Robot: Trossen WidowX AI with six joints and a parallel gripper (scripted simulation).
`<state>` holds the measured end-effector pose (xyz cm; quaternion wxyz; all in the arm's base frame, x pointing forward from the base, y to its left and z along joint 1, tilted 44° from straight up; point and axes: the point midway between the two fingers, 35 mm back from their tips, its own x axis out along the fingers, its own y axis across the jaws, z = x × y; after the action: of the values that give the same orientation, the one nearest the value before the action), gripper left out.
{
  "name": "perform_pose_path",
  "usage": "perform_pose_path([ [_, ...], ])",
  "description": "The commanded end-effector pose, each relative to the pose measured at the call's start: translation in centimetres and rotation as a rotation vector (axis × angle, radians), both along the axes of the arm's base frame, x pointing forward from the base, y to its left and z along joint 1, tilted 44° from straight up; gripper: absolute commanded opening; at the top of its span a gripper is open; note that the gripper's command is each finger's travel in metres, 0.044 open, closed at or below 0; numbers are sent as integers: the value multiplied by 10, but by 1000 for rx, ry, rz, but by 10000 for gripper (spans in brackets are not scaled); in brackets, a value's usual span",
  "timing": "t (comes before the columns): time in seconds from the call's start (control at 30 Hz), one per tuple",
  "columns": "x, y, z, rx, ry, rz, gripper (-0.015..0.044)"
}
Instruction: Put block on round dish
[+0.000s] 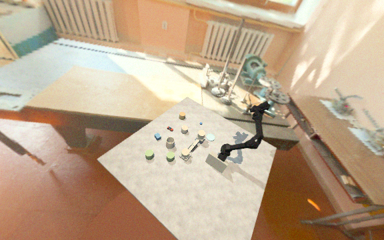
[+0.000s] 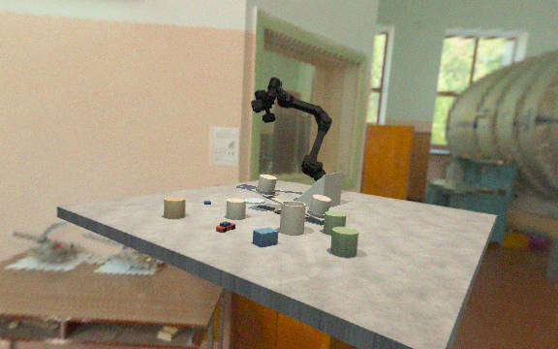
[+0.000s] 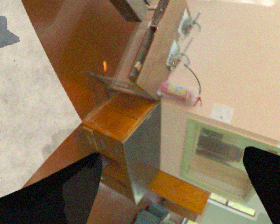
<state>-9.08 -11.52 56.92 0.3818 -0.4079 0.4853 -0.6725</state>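
Observation:
One pale cup point(image 1: 201, 134) point(image 2: 267, 185) stands on the balance end nearer the round dish, the other point(image 1: 185, 153) point(image 2: 320, 206) on the far end. Both lean slightly right in the exterior view. The balance point(image 1: 194, 145) appears to slope down toward the cup farther from the dish, whose end looks lower. No block shows beneath either cup. The pale blue round dish point(image 1: 210, 137) point(image 2: 255, 201) is bare. My gripper point(image 3: 174, 158) is open and empty, high above the table's arm side, away from cups and dish.
A grey upright panel point(image 1: 216, 163) point(image 2: 329, 188) stands by the arm base. Other objects are a pale cylinder point(image 1: 185, 129), a larger hollow cup point(image 1: 170, 143), an orange-brown cylinder point(image 1: 182, 116), green cylinders point(image 1: 149, 155) point(image 1: 171, 157), a blue block point(image 1: 157, 136), a toy car point(image 1: 170, 129) and a tiny blue block point(image 1: 201, 123).

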Motion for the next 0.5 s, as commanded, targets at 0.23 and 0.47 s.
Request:
perform_pose_path([
  [0.23, 73, -35, -15, 9, -46, 217, 440],
  [0.47, 156, -50, -43, 56, -99, 447, 440],
])
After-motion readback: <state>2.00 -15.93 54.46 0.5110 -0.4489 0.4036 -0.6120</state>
